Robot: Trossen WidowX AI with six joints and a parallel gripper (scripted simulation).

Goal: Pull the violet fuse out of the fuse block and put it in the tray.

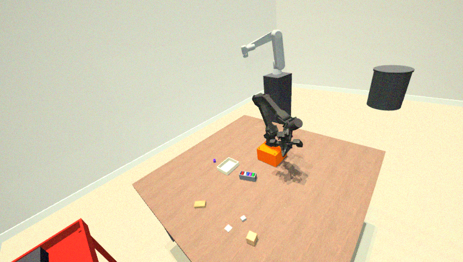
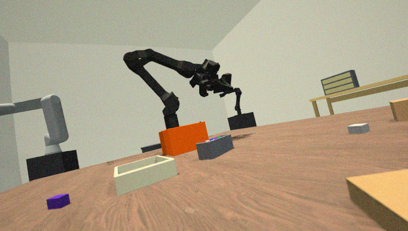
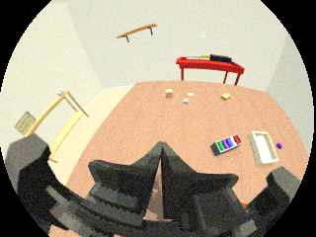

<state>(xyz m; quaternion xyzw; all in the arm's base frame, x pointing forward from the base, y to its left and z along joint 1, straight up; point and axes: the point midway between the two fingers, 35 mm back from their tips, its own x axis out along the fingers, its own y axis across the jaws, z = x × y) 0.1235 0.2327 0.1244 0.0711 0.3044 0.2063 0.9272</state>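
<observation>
The dark grey fuse block [image 1: 248,178] [image 2: 214,149] [image 3: 217,150] stands on the table with a row of several coloured fuses. The violet fuse [image 1: 250,174] [image 3: 225,145] sits in it between the blue and the green fuse. The cream tray [image 1: 222,170] [image 2: 146,180] [image 3: 254,148] stands beside the block, with nothing seen in it. My gripper [image 1: 284,154] [image 3: 161,144] is shut, its fingertips together with nothing between them. It is above the table, to one side of the block and well away from it. The fuses' lower parts are hidden in the block.
An orange box [image 1: 268,156] [image 2: 183,140] stands at the arm's base, near the block. A small purple piece [image 1: 214,160] [image 2: 57,201] [image 3: 279,145] lies beyond the tray. A yellow slab [image 1: 199,204], a white cube [image 1: 243,218], a white square [image 1: 227,228] and a wooden cube [image 1: 251,238] lie farther from the arm.
</observation>
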